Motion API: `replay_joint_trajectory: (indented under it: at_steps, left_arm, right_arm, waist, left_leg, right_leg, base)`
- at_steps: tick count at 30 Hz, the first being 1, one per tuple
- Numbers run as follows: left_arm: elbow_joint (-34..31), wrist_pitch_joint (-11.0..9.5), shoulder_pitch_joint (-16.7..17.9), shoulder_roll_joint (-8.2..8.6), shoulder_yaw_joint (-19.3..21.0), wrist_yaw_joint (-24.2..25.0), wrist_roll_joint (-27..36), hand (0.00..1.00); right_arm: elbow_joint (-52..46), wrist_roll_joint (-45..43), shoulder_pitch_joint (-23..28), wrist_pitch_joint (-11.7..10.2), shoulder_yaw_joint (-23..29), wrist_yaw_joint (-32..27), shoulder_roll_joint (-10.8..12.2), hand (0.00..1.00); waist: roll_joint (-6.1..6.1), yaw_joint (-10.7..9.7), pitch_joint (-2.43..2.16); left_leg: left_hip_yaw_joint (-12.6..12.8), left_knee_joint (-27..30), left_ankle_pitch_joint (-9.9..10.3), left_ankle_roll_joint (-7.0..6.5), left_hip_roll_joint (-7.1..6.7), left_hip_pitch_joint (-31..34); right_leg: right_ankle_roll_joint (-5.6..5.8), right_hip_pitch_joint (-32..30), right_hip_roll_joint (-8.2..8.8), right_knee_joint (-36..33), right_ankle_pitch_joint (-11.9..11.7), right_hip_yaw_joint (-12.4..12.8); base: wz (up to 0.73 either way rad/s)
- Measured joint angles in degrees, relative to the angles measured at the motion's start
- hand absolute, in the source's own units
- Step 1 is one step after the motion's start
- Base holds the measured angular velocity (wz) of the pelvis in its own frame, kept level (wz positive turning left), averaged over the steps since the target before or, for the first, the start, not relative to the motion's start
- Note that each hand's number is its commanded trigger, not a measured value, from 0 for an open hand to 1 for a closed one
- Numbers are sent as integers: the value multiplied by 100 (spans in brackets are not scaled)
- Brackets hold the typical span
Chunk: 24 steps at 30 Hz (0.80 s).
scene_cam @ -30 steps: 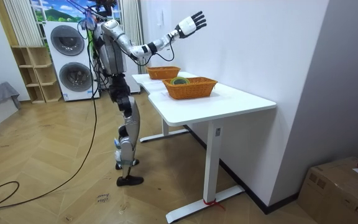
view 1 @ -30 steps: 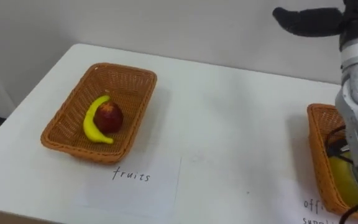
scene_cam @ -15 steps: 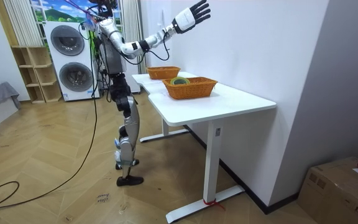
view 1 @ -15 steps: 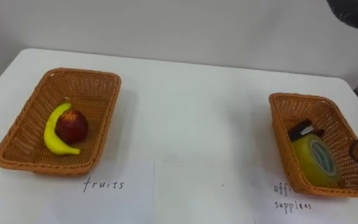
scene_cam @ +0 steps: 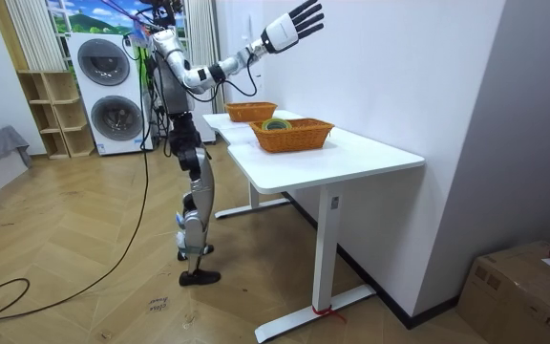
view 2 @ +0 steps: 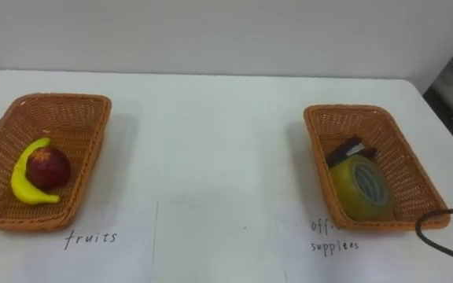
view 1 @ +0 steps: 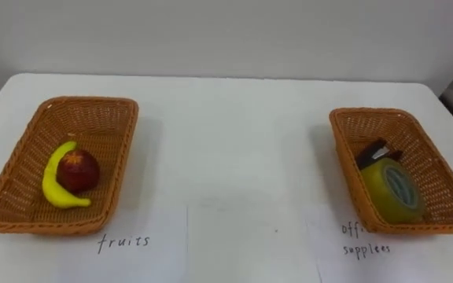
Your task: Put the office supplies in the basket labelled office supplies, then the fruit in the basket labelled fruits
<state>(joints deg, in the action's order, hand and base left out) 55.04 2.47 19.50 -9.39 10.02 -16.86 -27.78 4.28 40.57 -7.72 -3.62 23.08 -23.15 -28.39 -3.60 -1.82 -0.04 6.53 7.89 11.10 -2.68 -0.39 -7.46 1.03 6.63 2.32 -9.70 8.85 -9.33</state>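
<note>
Fruit basket [view 1: 93, 103] at the left edge of the table [view 1: 234, 118], supplies basket [view 1: 368, 113] at its right, bare top between; room view: right hand [scene_cam: 289, 27] high above it, fingers spread

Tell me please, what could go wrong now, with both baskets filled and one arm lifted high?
1. The right robot hand is open, high above the table and near the wall; lowering it carelessly could knock the right basket, which holds the tape roll.
2. The paper label in front of the left basket seems loose; a sweeping arm might shift it.
</note>
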Motion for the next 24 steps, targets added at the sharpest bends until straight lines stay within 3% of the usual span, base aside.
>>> replay_joint_trajectory:
  at_steps: [9, 14, 24]
  left_arm:
    - [-16, 6, -3, -4, 95, -14, 7, 0]
    - [-34, 4, -52, -28, 74, -21, 121, 0]
    - [-39, 21, -88, -23, 77, -44, 135, 0]
  right_arm:
    - [633, 34, 309, -3, 525, -845, 4, 0]
    - [1017, 74, 831, -57, 534, -1026, 171, 0]
    - [1797, 805, 1130, -57, 693, -1569, 336, 0]
  waist:
    - [-8, -267, -2]
    - [-90, -323, -8]
    - [-41, -346, -11]
  left_leg:
    - [232, -6, 11, 19, 42, -2]
    - [276, -11, 41, 44, 71, -4]
    - [270, -14, 57, 36, 65, 34]
  right_leg:
    - [-13, -102, -60, -20, -7, 219]
    - [-26, -102, -91, 5, -15, 241]
    - [-26, -159, -93, 1, -15, 269]
  base:
    - [-12]
    - [-4]
    - [-1]
